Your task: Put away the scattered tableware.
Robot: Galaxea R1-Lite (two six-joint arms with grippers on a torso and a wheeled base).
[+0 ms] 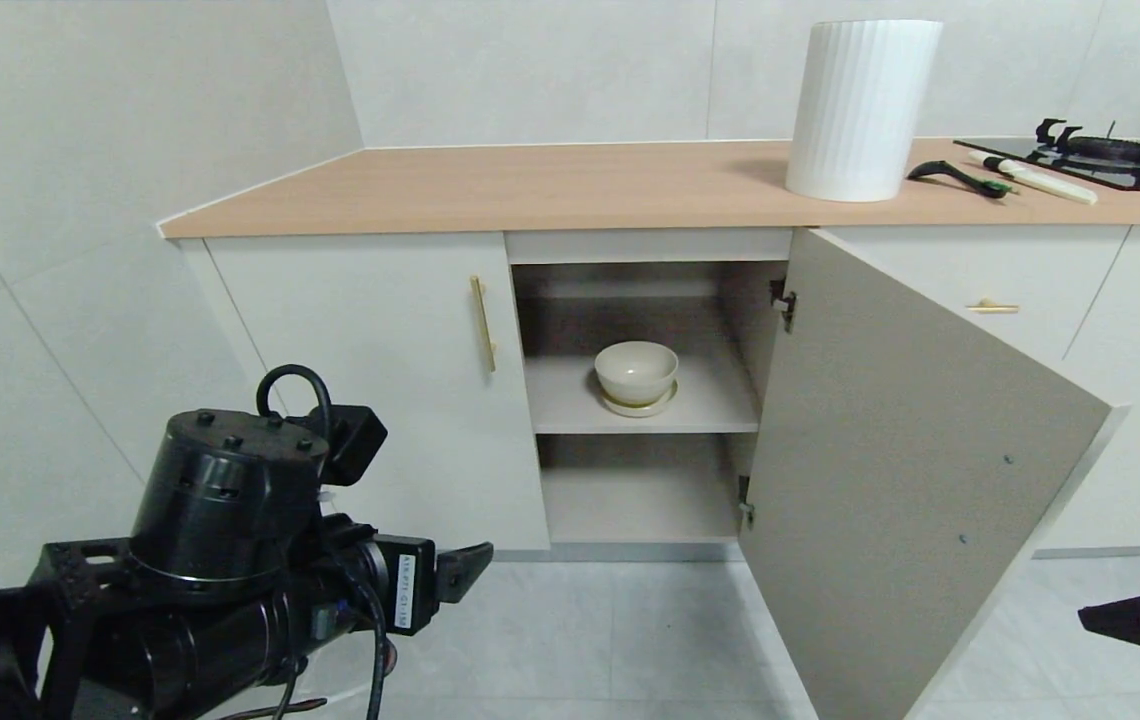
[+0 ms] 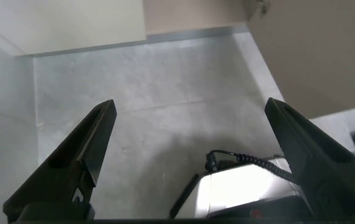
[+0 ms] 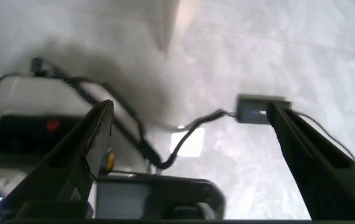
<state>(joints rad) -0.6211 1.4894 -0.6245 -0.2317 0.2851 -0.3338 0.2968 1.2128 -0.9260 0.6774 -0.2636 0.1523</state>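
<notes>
Sitting on a pale round saucer (image 1: 638, 406), the cream ceramic bowl (image 1: 636, 370) occupies the upper shelf (image 1: 570, 402) of the open white cabinet (image 1: 650, 245); left gripper (image 2: 190, 109) and right gripper (image 3: 191, 109) hang low, both spread wide.

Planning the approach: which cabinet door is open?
The right door, swung out toward the robot, exposing the shelves and the bowl. The left door, with the vertical gold handle, is shut.
</notes>
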